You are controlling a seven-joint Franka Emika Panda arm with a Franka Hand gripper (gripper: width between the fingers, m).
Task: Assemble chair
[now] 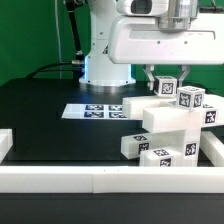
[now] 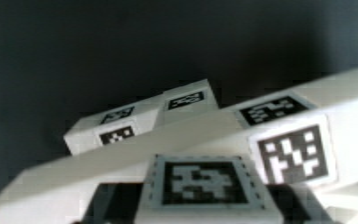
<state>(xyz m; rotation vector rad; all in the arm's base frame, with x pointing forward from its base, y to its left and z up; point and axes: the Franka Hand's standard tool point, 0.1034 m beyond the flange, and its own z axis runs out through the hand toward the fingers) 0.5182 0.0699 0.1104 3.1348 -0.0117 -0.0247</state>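
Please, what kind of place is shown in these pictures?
Probably a robotics lab test bench. A black table is fenced by a white rail, a marker board lies flat on it, and the gripper works over tagged white chair parts.

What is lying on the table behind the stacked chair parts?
The marker board lies flat behind the chair parts, toward the robot base. The table directly behind them is bare.
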